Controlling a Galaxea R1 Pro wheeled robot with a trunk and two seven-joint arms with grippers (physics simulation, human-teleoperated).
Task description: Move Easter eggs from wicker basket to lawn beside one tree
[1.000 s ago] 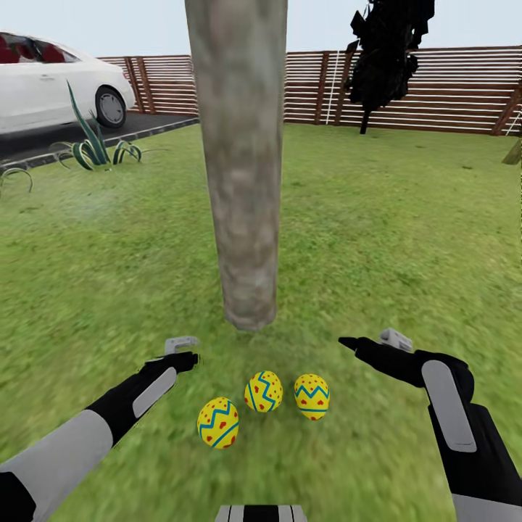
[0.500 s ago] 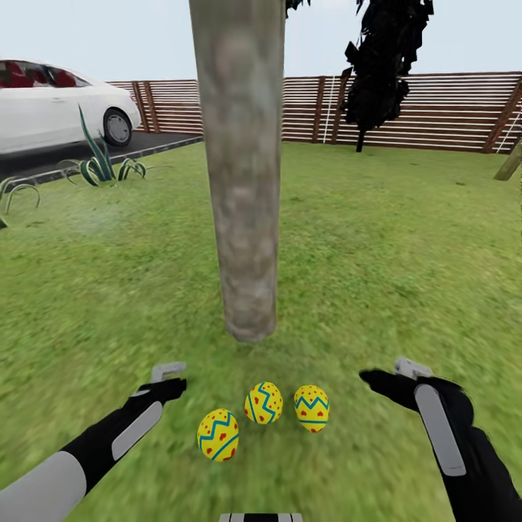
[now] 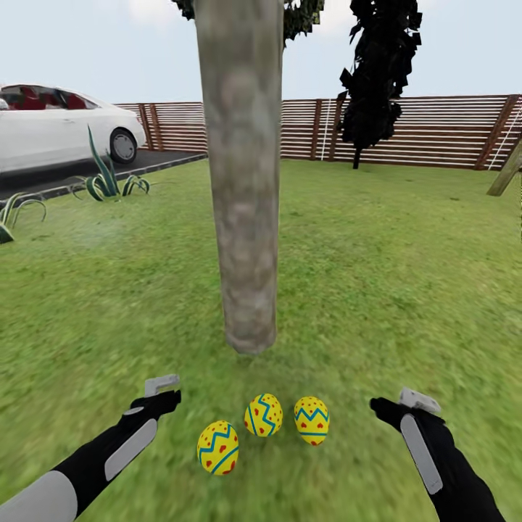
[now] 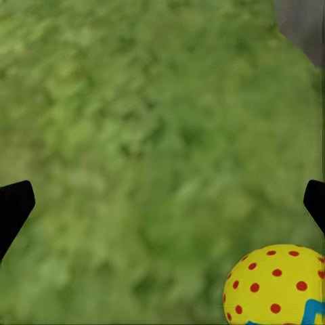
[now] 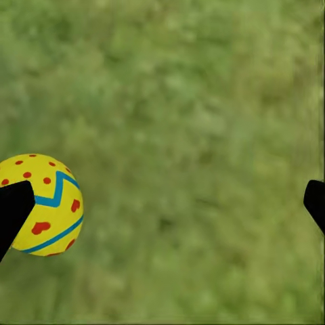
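Three eggs (image 3: 264,415) lie on the lawn (image 3: 406,275) at the tree's (image 3: 243,217) six o'clock, both pincers (image 3: 163,391) (image 3: 395,406) wide and empty; smooth, likely light and roll-prone, best gripped across the middle.

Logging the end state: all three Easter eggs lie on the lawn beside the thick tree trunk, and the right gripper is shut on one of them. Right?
Not quite. The three Easter eggs do lie on the lawn beside the tree, but the right gripper holds nothing: the right wrist view shows its jaws wide apart over grass.
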